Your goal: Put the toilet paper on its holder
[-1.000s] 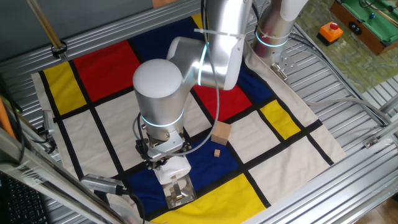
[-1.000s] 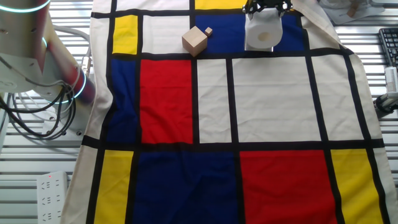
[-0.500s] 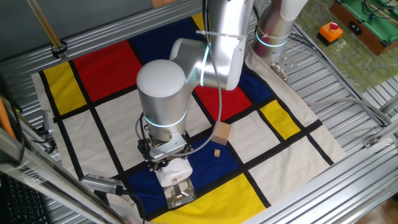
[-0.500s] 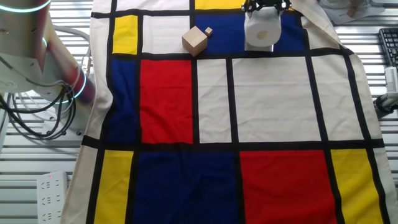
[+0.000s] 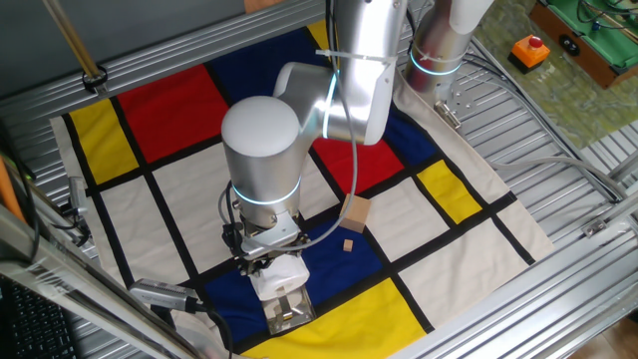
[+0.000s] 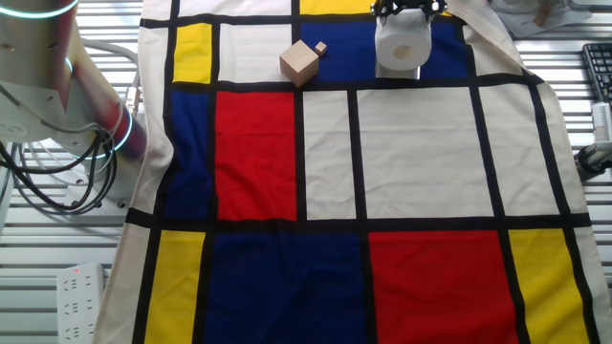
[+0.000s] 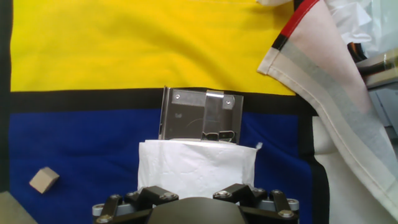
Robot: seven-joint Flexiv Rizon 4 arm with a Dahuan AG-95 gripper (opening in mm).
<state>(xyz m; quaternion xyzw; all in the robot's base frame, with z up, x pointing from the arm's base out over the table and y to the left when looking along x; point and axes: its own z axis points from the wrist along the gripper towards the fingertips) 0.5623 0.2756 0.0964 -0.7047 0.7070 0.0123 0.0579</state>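
Note:
The toilet paper, a white soft roll, is clamped between my gripper's jaws, one on each side. It also shows under the hand in one fixed view and in the other fixed view. The holder, a shiny chrome plate with a bar, lies flat on the cloth just beyond the roll, across the blue panel and the black stripe. It shows in one fixed view right below the roll. The roll's far edge overlaps the plate's near edge in the hand view.
A tan wooden cube and a small wooden block lie left of the hand; the small block also shows in the hand view. The cloth's folded edge and metal frame rails lie close beyond the holder.
The hand and roll have shifted very slightly toward the holder; the arm's elbow moved a little right. The grip on the roll is unchanged.

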